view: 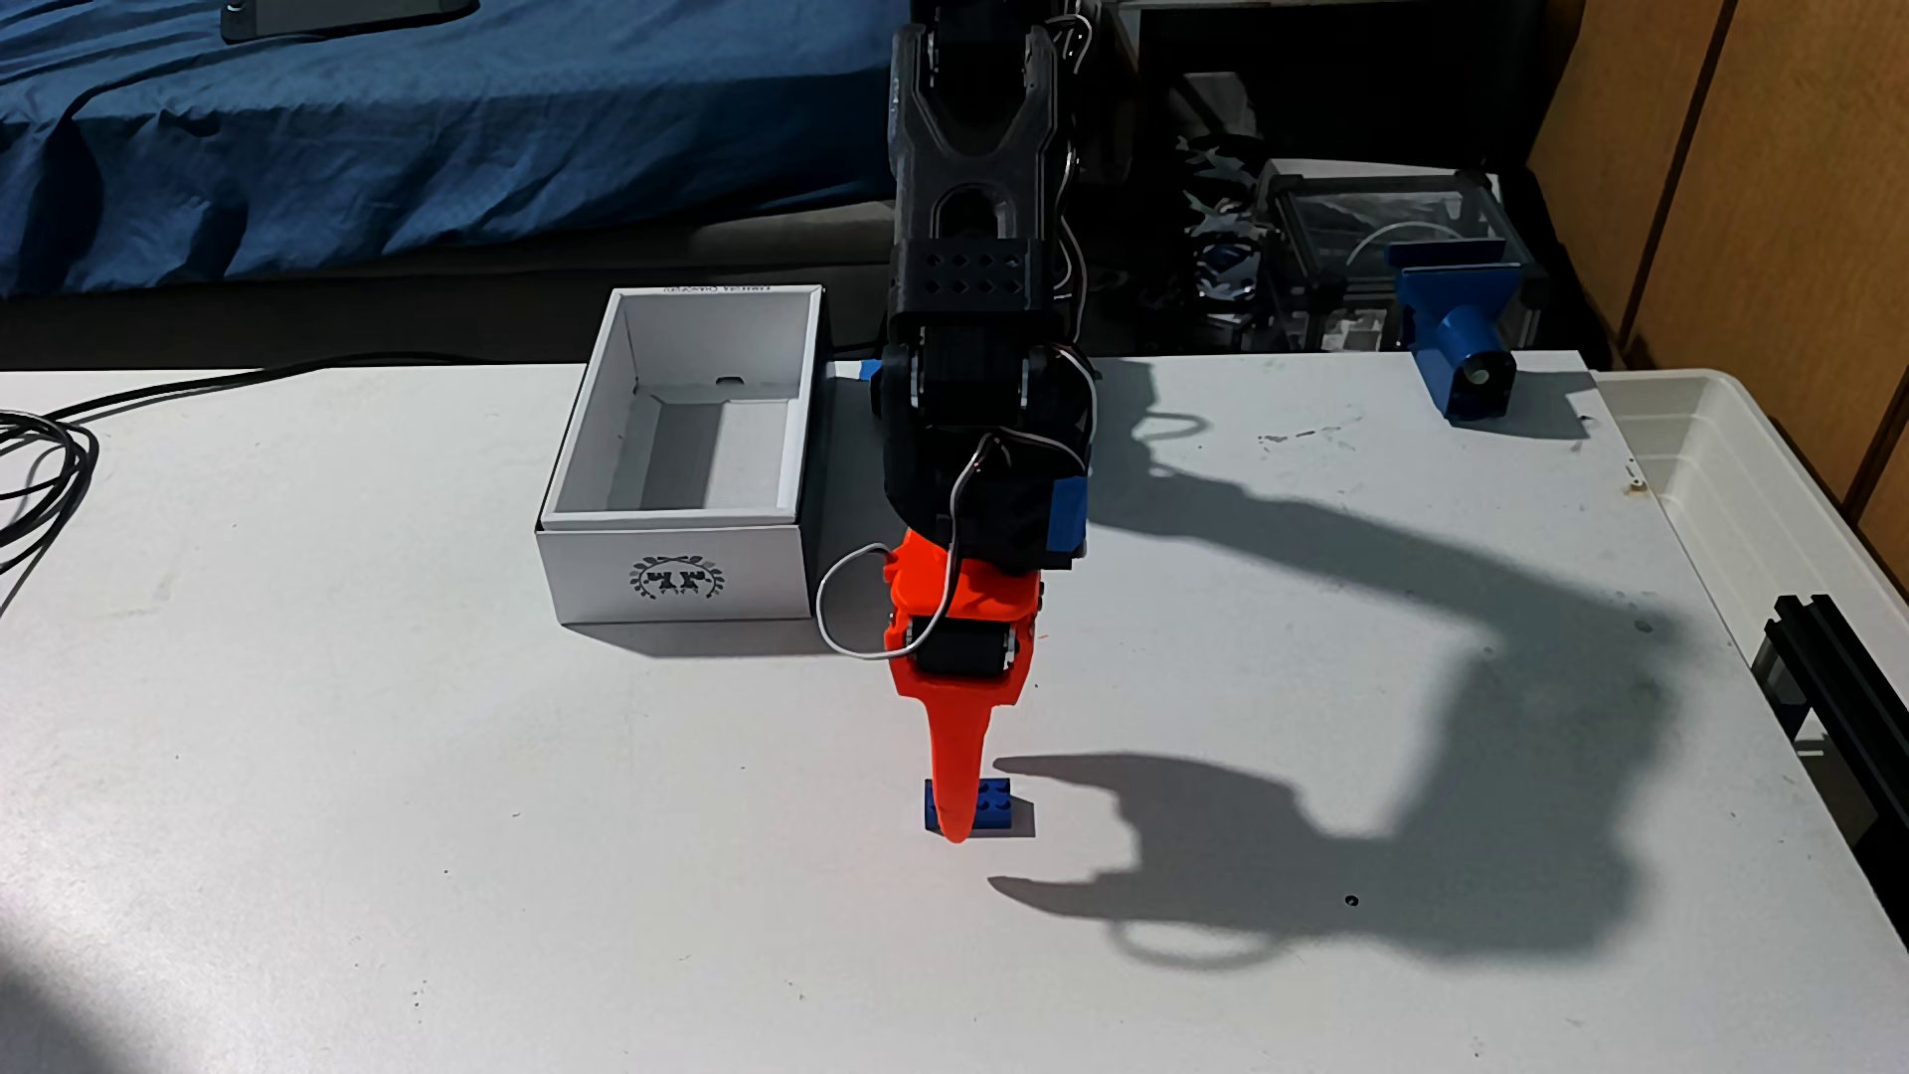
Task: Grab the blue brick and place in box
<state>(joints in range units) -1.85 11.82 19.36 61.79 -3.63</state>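
You see the white table [413, 826] in the fixed view. The box [682, 578] sits on it, far behind the brick. Your orange gripper [959, 826] points straight down. Its tip is in front of the blue brick [1007, 808], which lies flat. The jaws are part open.

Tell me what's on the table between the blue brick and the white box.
In the fixed view, only bare white table lies between the blue brick and the box; the orange gripper hangs over part of that stretch.
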